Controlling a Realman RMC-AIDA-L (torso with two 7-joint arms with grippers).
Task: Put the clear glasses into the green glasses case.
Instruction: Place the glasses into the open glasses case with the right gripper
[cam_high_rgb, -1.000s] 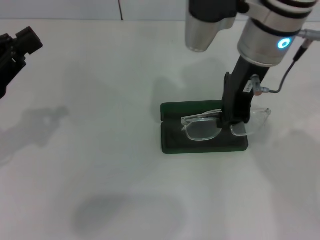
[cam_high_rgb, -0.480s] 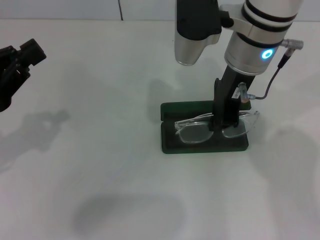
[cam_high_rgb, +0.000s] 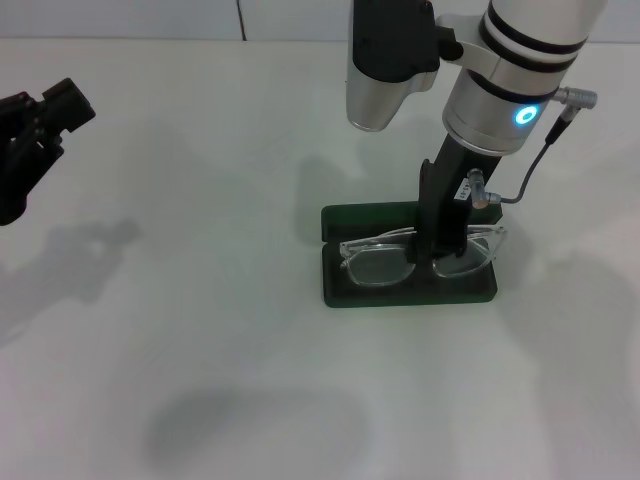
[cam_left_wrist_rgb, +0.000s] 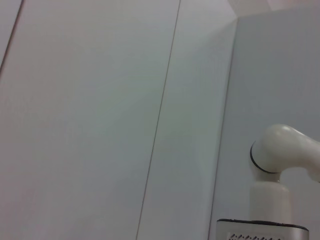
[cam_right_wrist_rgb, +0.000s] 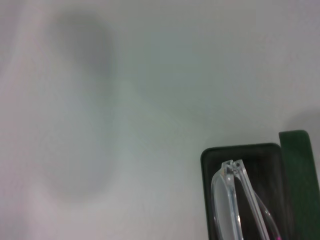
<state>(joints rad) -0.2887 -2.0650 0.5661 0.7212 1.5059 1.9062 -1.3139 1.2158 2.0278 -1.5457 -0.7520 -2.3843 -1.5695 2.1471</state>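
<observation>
The green glasses case (cam_high_rgb: 350, 292) lies open on the white table, right of centre in the head view, its lid (cam_high_rgb: 375, 215) standing up at the far side. The clear glasses (cam_high_rgb: 378, 262) hang level just over the case's tray, held at the bridge by my right gripper (cam_high_rgb: 438, 250), which is shut on them. The right wrist view shows one end of the clear glasses (cam_right_wrist_rgb: 227, 197) over the dark lining of the case (cam_right_wrist_rgb: 210, 156). My left gripper (cam_high_rgb: 45, 115) is parked at the far left edge, away from the case.
The white table (cam_high_rgb: 200, 300) carries nothing else in view. A pale wall (cam_high_rgb: 120, 18) runs behind its far edge. The left wrist view shows only wall panels and a white robot joint (cam_left_wrist_rgb: 277, 155).
My right gripper has carried the clear glasses leftward and down, from overhanging the case's right end to sitting centred over the tray. The left arm has barely moved.
</observation>
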